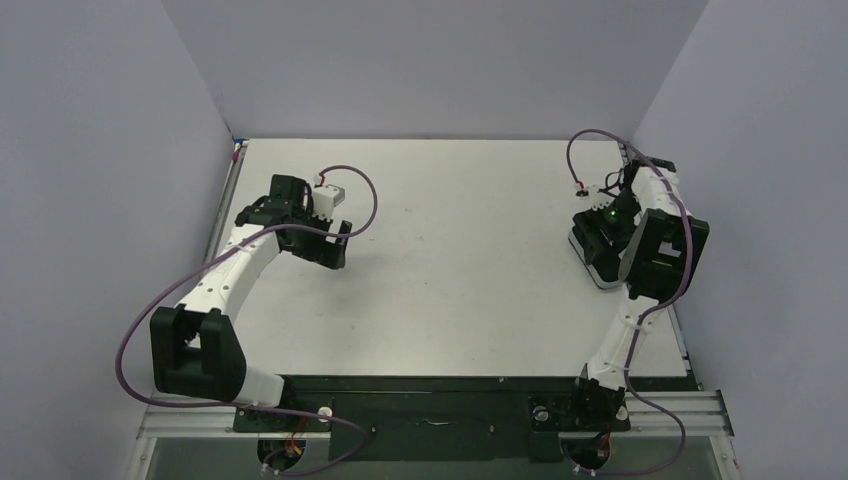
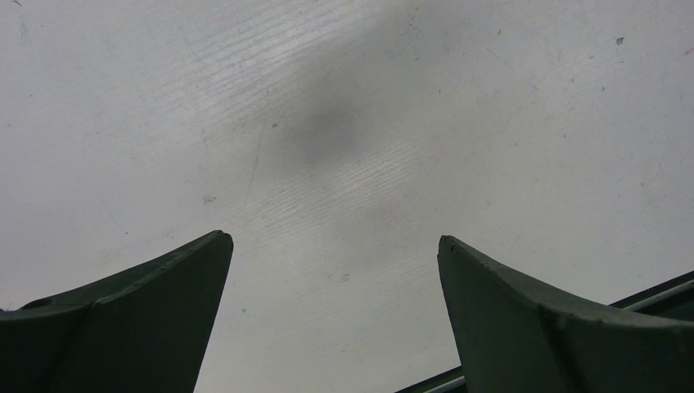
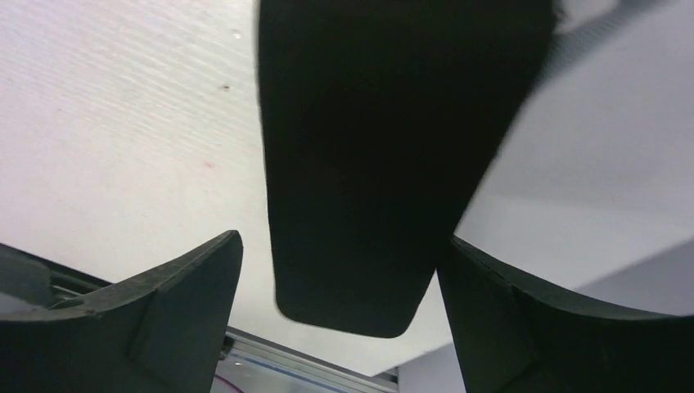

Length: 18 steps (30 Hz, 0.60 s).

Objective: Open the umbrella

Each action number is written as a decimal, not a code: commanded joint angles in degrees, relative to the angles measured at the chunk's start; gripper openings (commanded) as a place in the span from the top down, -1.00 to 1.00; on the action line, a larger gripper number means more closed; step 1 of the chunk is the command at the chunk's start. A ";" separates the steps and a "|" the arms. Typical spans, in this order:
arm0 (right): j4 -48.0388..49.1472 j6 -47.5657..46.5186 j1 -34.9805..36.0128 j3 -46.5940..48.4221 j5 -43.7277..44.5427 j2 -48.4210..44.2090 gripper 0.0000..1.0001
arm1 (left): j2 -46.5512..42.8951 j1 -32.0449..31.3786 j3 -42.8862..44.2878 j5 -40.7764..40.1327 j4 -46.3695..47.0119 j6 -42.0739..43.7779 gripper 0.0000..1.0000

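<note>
The umbrella is in view at my right gripper. My left gripper (image 1: 333,247) hangs low over the left half of the white table (image 1: 470,260). In the left wrist view its jaws (image 2: 335,239) stand open with only bare tabletop between the dark fingers (image 2: 164,303). My right gripper (image 1: 600,262) is folded in close to its own arm at the table's right side. Its jaws (image 3: 340,237) are open too. A black rounded slab (image 3: 385,147) fills the space beyond them, apart from both fingers; it is the umbrella.
Pale walls close the table in on the left (image 1: 100,150), back and right. A metal rail (image 3: 327,360) runs along the table edge under the right gripper, and another edge strip (image 2: 655,296) shows beside the left gripper. Purple cables (image 1: 365,195) loop off both arms.
</note>
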 commanded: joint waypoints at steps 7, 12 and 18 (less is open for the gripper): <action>7.81 10.50 5.82 -16.53 -12.70 -7.62 -0.34 | -0.11 -0.25 -0.82 1.77 2.38 -0.81 -0.94; 17.98 21.40 13.91 -24.64 -17.95 -12.01 -0.25 | -0.63 -0.22 -2.60 1.95 3.12 -1.67 -0.94; 33.39 38.81 27.10 -30.01 -20.86 -14.17 -0.36 | -0.05 -0.13 -3.75 2.17 3.90 -3.43 -0.94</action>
